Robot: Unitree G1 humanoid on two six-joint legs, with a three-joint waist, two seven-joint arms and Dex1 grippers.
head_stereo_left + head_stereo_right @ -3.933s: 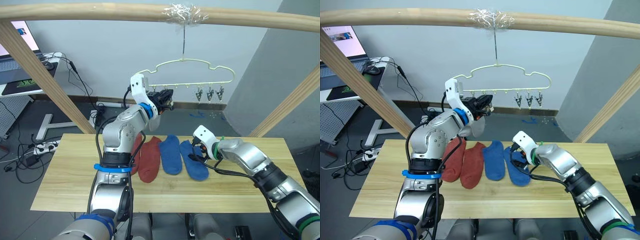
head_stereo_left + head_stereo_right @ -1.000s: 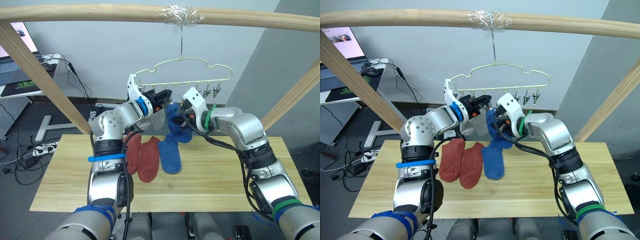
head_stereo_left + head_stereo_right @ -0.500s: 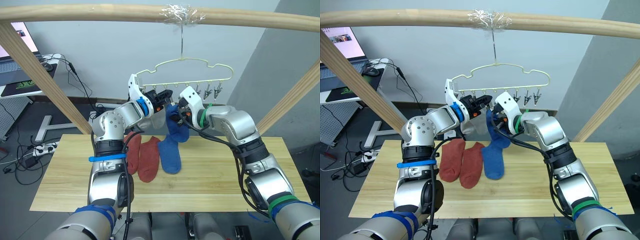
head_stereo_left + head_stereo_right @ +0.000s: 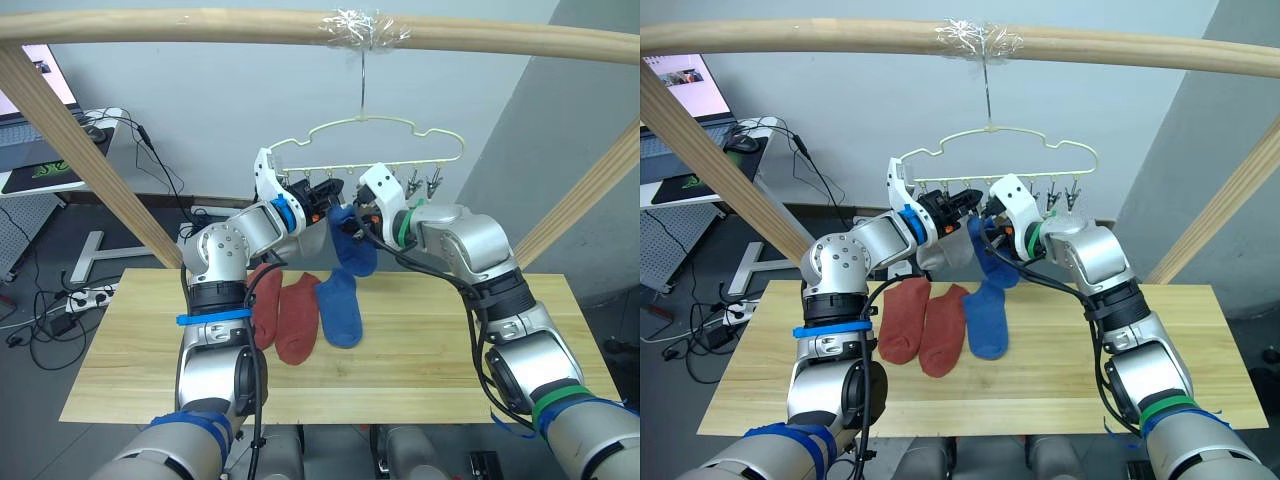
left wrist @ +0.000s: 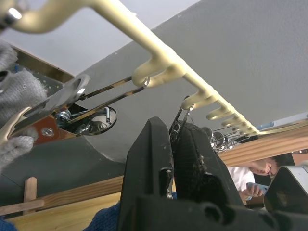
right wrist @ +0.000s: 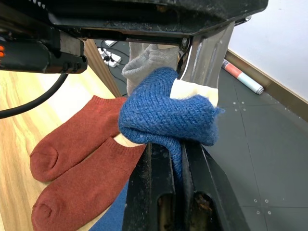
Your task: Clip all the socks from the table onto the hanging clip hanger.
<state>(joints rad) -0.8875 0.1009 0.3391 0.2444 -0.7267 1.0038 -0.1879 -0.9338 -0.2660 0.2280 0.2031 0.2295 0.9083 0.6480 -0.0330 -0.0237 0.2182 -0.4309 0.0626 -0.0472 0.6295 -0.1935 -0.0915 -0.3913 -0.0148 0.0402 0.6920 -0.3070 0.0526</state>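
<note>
Since a moment ago, my right gripper [image 4: 352, 222] has carried the soft blue ankle sock [image 4: 352, 246] up against the pale yellow-green wire clip hanger [image 4: 390, 128]; I judge clipping is imminent. Three socks, two rust-red [image 4: 285, 312] and one blue [image 4: 339, 306], lie mid-table on the light wooden plank table [image 4: 130, 370]. My left gripper [image 5: 175, 144] squeezes a metal clip [image 5: 179, 124] between pressed fingers beside the hung grey sock [image 4: 943, 252]. Right wrist view: fingers pinch the sock's bunched cuff.

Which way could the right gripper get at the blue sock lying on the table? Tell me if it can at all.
Probably not yet: the right gripper is up by the clip hanger, shut on another blue sock. Otherwise, the blue sock on the table lies uncovered below.
</note>
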